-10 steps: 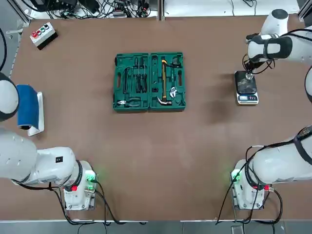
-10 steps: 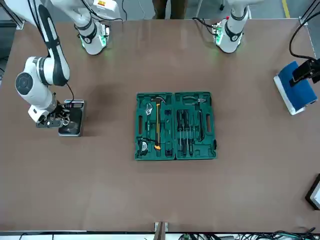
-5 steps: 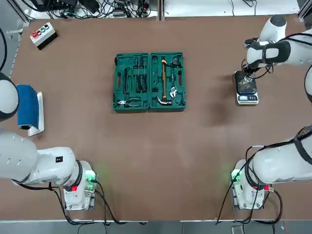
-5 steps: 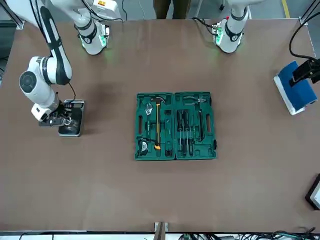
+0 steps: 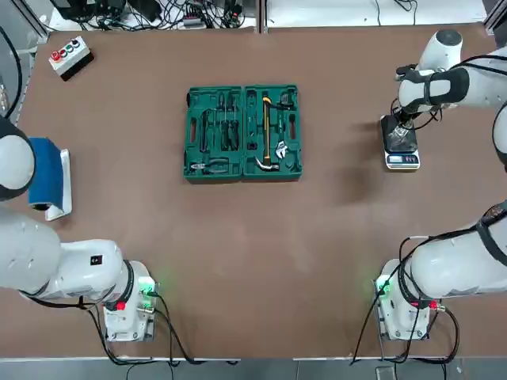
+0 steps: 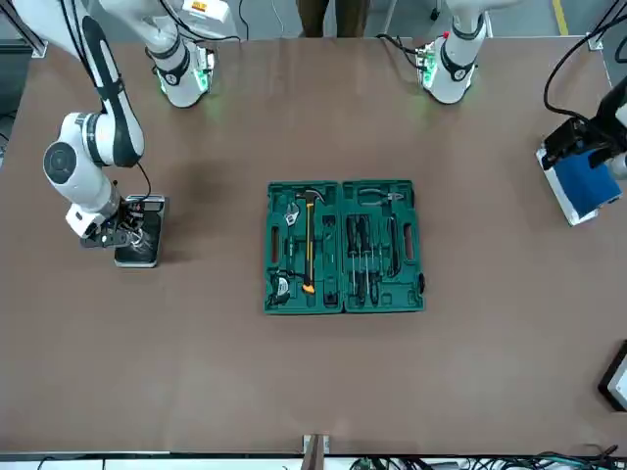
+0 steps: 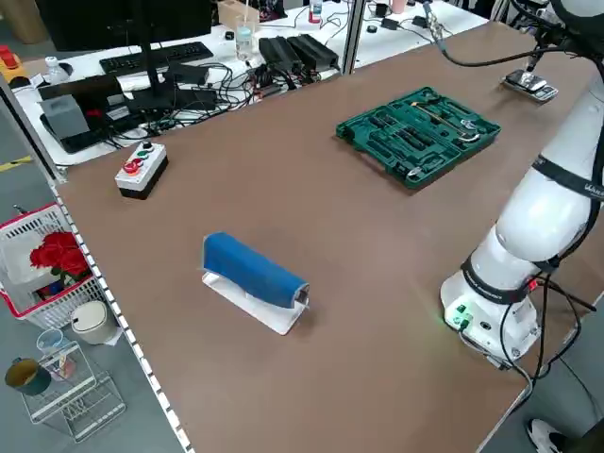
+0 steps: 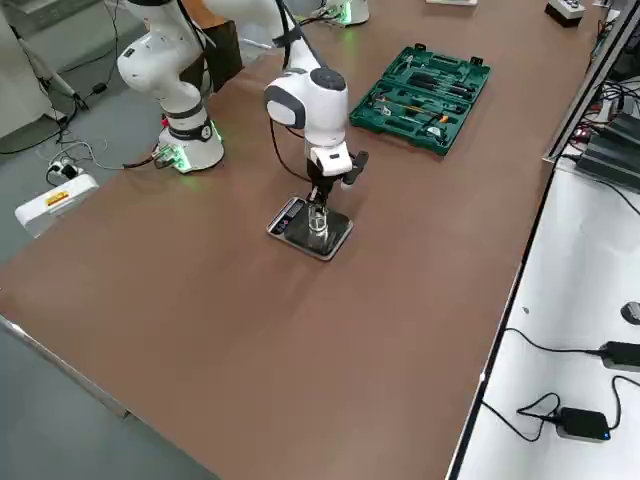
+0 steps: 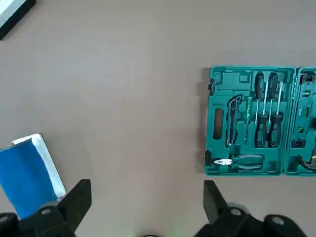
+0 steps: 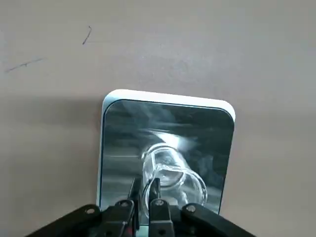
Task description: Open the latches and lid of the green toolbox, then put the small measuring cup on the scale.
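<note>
Clear plastic, the cup [image 10: 170, 170] stands on the glossy top of the scale [image 5: 400, 142], and we note that the right pincer [image 10: 143, 197] sits directly over it, its two fingers nearly together and pinching one side of the cup's rim. The cup lies straight below the pincer, upright with its axis vertical, so in our judgement the coming move turns only on parting the fingers and drawing up along that axis without dragging the rim sideways. We cannot tell whether the cup's base bears fully on the scale or hangs just above it. The right arm is plainly the nearer one, reaching over the scale at the desk's right edge. The left pincer [image 9: 145, 207] hangs wide apart and empty, high over bare desk [image 5: 253, 237] between a blue-and-white object [image 5: 47, 178] and the toolbox [image 5: 242, 132], well apart from the scale. The toolbox lies in the middle of the desk, its lid [image 5: 214, 133] folded flat beside the tray, tools showing in both halves; the latch step reads to us as done. A grey button box [image 5: 70, 55] sits at the far left corner.
</note>
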You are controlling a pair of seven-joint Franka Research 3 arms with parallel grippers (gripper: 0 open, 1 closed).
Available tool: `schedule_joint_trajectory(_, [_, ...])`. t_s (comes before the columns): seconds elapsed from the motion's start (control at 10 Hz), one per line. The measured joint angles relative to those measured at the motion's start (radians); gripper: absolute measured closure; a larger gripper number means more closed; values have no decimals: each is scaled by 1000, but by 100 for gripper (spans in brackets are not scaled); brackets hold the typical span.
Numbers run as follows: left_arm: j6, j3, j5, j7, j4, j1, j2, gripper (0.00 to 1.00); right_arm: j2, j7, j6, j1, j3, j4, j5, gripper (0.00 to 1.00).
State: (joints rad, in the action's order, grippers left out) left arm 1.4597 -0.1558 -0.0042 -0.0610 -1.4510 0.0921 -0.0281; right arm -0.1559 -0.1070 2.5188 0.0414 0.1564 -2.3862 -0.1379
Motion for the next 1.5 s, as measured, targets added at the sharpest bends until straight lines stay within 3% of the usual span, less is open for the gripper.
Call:
schedule_joint_trajectory(0.3, [0,-8,-13,-2,0,-13,-14,0,0,0,-1,2,0,0,0,81])
schedule_joint_trajectory(0.4, [0,-8,-13,-1,0,-12,-19,0,0,0,-3,2,0,0,0,71])
schedule_joint_trajectory(0.6, [0,-6,-13,-1,0,-7,-24,0,0,0,-39,4,0,10,0,63])
schedule_joint_trajectory(0.8, [0,-5,-13,0,0,2,-26,0,0,0,-98,8,-1,45,0,61])
schedule_joint_trajectory(1.3, [1,-5,5,0,0,0,-32,0,3,0,-289,16,-3,212,0,56])
schedule_joint_trajectory(1.5, [1,-3,6,0,1,5,-33,0,9,0,-391,16,-5,316,0,46])
